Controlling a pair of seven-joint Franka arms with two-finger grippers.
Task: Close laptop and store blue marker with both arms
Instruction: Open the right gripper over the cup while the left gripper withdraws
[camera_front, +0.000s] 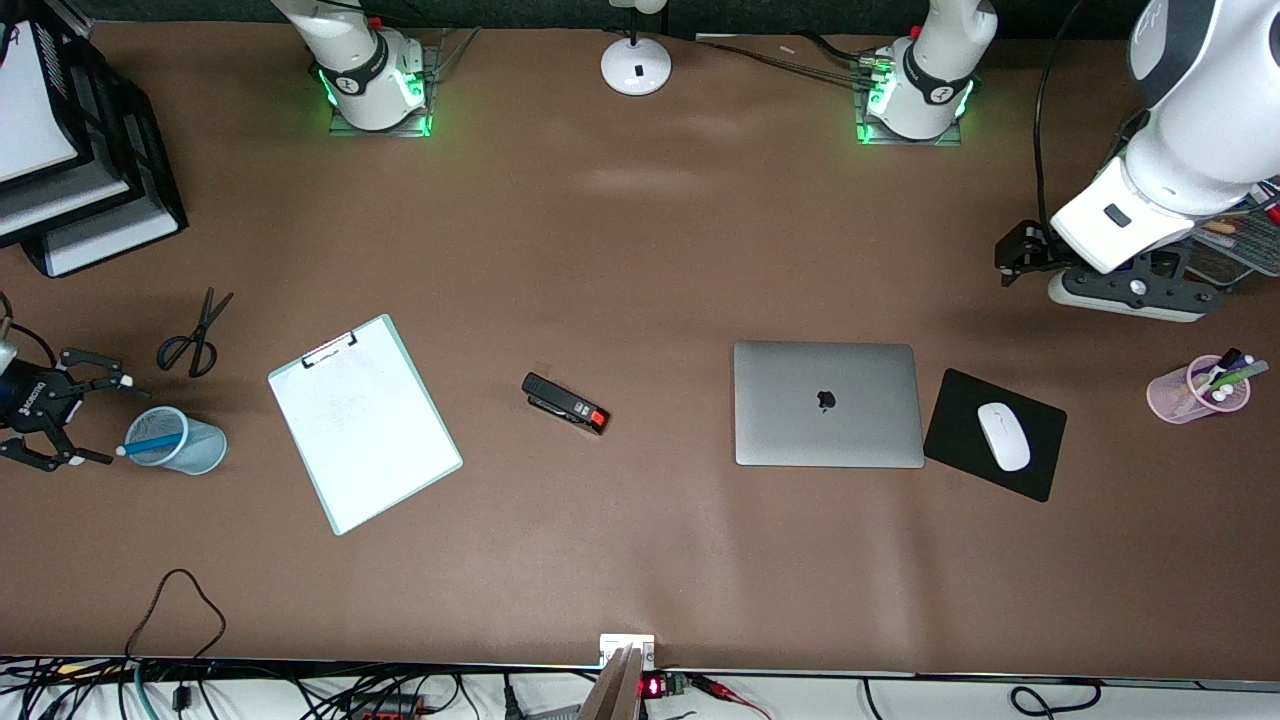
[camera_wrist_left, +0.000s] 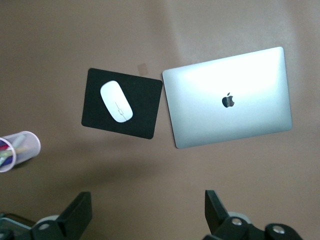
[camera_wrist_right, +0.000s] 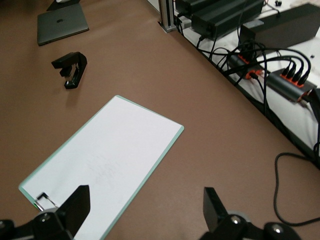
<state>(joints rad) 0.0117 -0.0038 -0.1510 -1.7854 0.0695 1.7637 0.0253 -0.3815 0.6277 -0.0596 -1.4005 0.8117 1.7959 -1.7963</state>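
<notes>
Laptop (camera_front: 828, 404): silver-grey, lid shut flat, logo up. Blue marker (camera_front: 152, 445): standing in cup (camera_front: 190, 447). Left gripper (camera_wrist_left: 145, 212), right gripper (camera_front: 88, 418): fingers spread wide, holding nothing.

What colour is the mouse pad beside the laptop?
Black, clearest in the left wrist view: mouse pad.

And here we are at a robot lab bench got up as an office desk: a broad brown table (camera_front: 640, 560) with two arm bases bolted along its top edge, glowing green. Desk gear is spread across it, a closed laptop (camera_front: 828, 404), a white mouse (camera_front: 1003, 436) on a black mouse pad (camera_front: 1040, 478), a clipboard (camera_front: 364, 422), a stapler (camera_front: 565, 403), scissors (camera_front: 194, 335), pen cups and stacked paper trays (camera_front: 75, 190). Along the camera-side edge run tangled cables (camera_wrist_right: 250, 55) and power strips (camera_wrist_right: 292, 85), pure test rig.
</notes>
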